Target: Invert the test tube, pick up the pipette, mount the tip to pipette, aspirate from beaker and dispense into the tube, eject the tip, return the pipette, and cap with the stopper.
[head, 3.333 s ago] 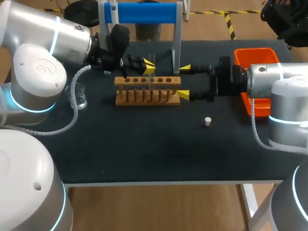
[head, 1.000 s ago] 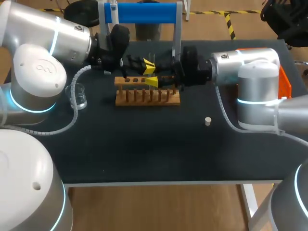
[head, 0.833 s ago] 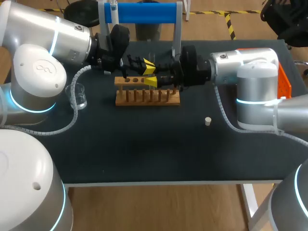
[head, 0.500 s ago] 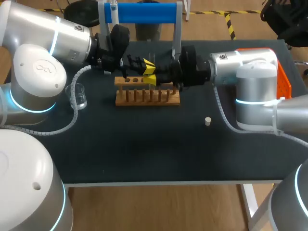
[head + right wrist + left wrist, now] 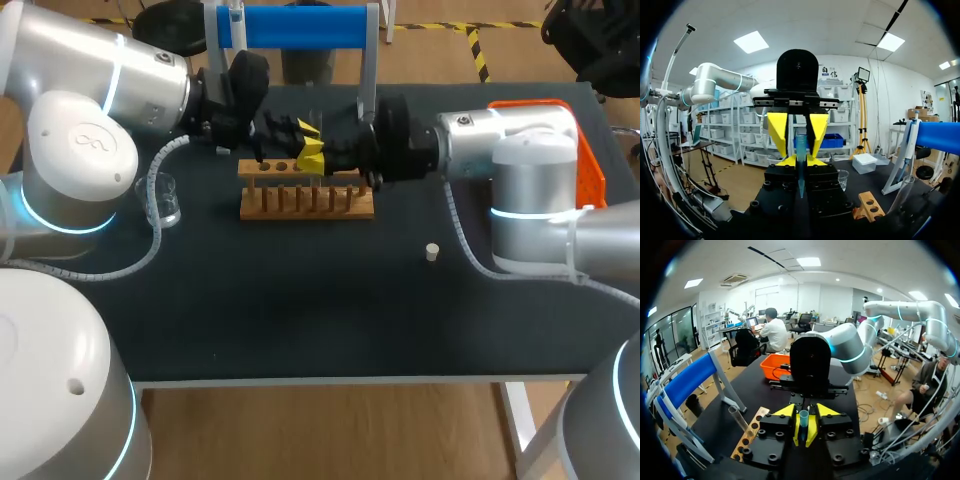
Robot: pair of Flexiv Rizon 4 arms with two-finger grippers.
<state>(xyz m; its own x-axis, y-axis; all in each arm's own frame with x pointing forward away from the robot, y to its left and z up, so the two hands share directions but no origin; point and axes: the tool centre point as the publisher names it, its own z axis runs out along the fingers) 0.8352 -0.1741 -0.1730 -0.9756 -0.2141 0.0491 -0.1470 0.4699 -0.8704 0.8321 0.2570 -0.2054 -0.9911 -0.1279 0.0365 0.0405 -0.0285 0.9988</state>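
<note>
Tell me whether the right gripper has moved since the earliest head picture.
Yes. The right gripper has moved leftward along the wooden rack, from off its right end to over its middle, close to the left gripper.

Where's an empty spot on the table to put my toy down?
The big bare patch of table in front of the wooden rack, between the beaker and the white stopper. It is crowded at the back, where the left gripper and right gripper meet over the rack.

Rack (image 5: 306, 200) mid tabletop (image 5: 300, 300), test tube (image 5: 804, 416) in it, left gripper (image 5: 805, 432) and right gripper (image 5: 798, 161) above it, beaker (image 5: 166, 198) left, stopper (image 5: 432, 252) near right, bin (image 5: 592, 170) far right.
</note>
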